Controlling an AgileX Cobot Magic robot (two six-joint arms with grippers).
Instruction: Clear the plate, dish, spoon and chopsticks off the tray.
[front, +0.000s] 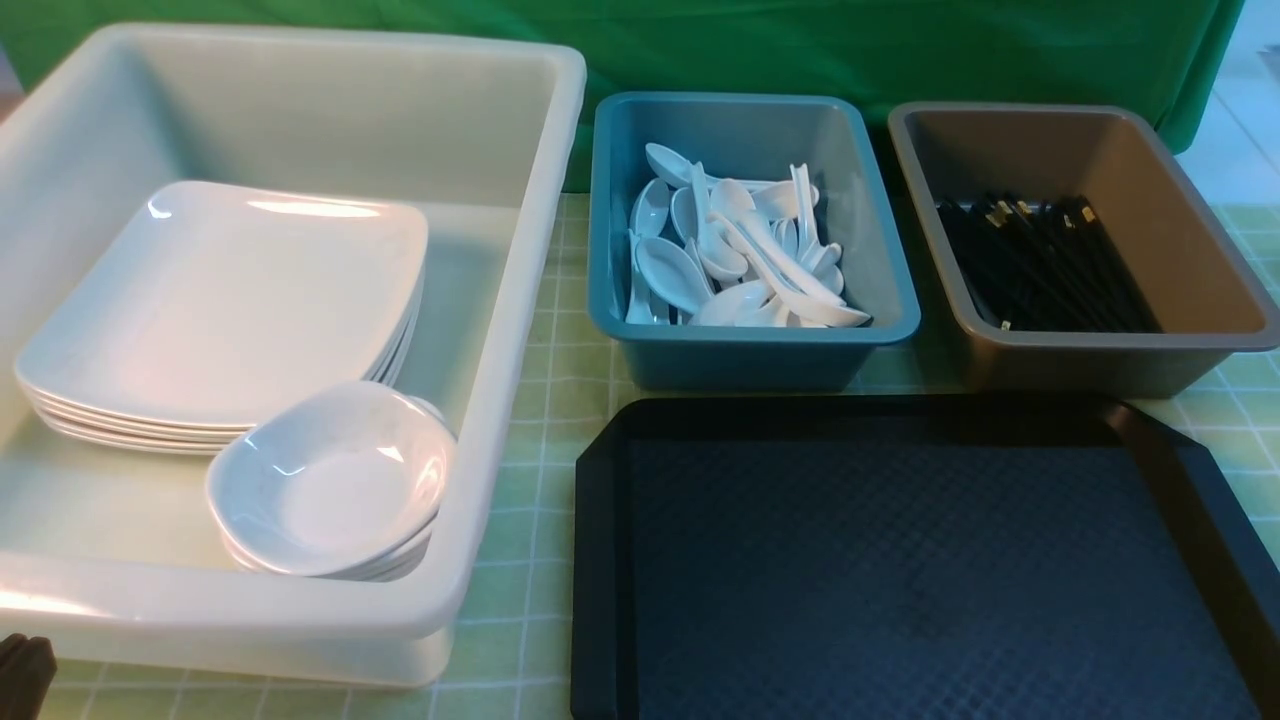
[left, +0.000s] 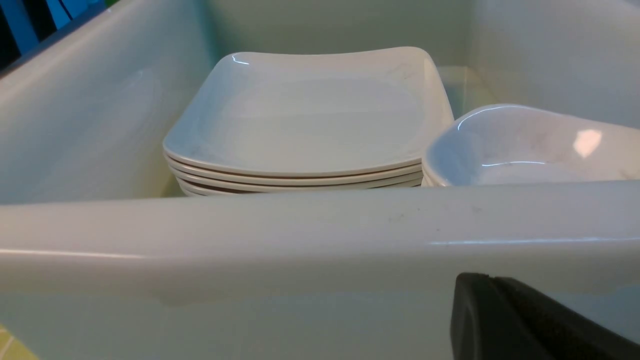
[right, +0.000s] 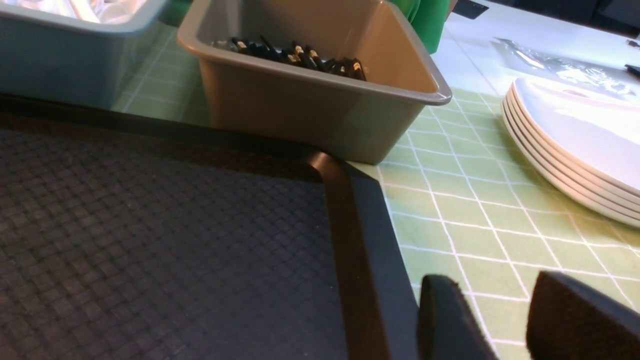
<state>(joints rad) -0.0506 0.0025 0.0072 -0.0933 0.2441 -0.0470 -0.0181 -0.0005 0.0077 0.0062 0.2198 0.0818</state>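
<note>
The black tray (front: 900, 570) lies at the front right, its diamond-textured floor (right: 150, 225) bare. A stack of large white plates (front: 220, 290) (left: 310, 110) rests in the white tub, with small deep dishes (front: 330, 480) (left: 525, 150) stacked beside it. White spoons (front: 735, 250) fill the teal bin. Black chopsticks (front: 1040, 260) (right: 300, 52) lie in the grey-brown bin. My left gripper (front: 22, 665) (left: 487, 280) is shut and empty, low outside the tub's near wall. My right gripper (right: 492, 285) is open and empty, over the tablecloth just beside the tray's rim.
The big white tub (front: 520, 300) (left: 300, 235) takes up the left side. Behind the tray stand the teal bin (front: 750, 350) and the grey-brown bin (front: 1100, 360) (right: 310, 115). Another stack of white plates (right: 575, 145) sits on the green checked cloth beyond the tray.
</note>
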